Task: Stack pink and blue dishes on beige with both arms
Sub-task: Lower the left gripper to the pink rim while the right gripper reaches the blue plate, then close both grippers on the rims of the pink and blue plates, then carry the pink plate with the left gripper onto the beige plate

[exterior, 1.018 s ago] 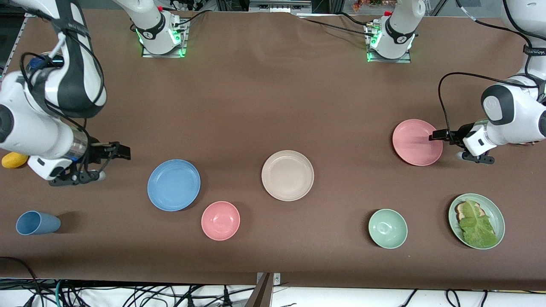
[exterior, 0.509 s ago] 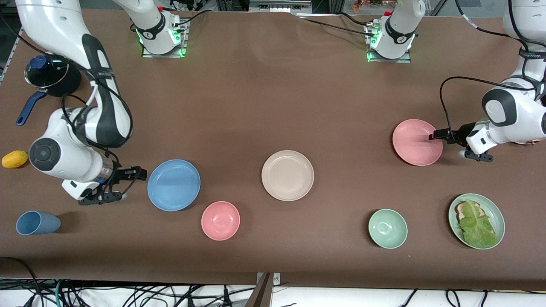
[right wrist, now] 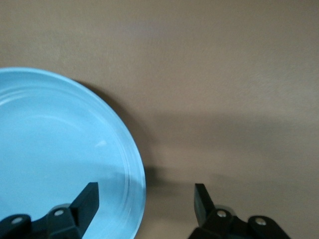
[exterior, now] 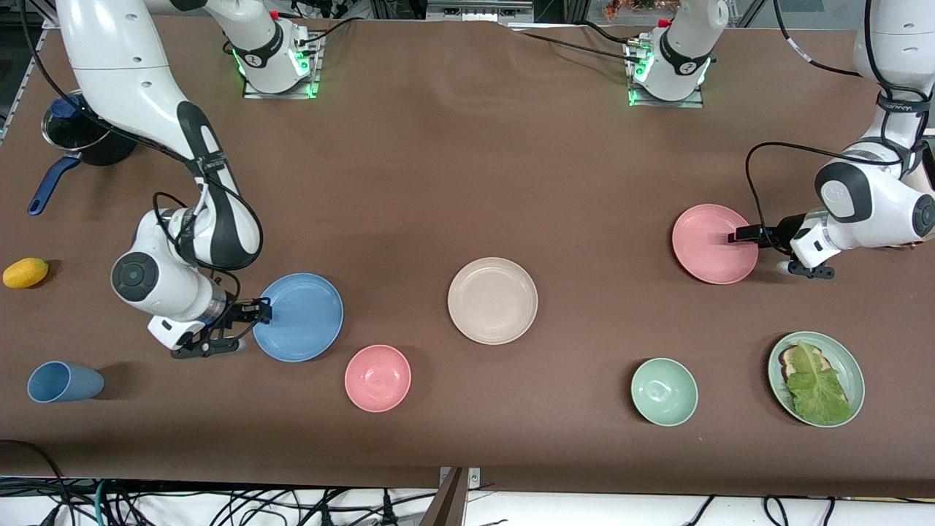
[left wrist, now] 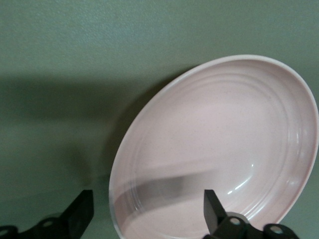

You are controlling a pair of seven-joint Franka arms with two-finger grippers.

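Glossy plates, both rim grasps staged, nothing lifted

Right gripper [exterior: 257,313] open astride blue plate [exterior: 299,317] rim; left gripper [exterior: 739,235] open astride pink plate [exterior: 712,244] rim; beige plate [exterior: 492,300] bare between them, receiving

Left wrist view. A round, shallow, glossy salmon-pink plate [left wrist: 219,144] lies on the table surface [left wrist: 99,50], which appears greenish here. The left gripper [left wrist: 147,211] is spread wide: one black fingertip [left wrist: 82,211] sits outside the plate's rim, the other [left wrist: 214,209] over its interior, straddling the edge.
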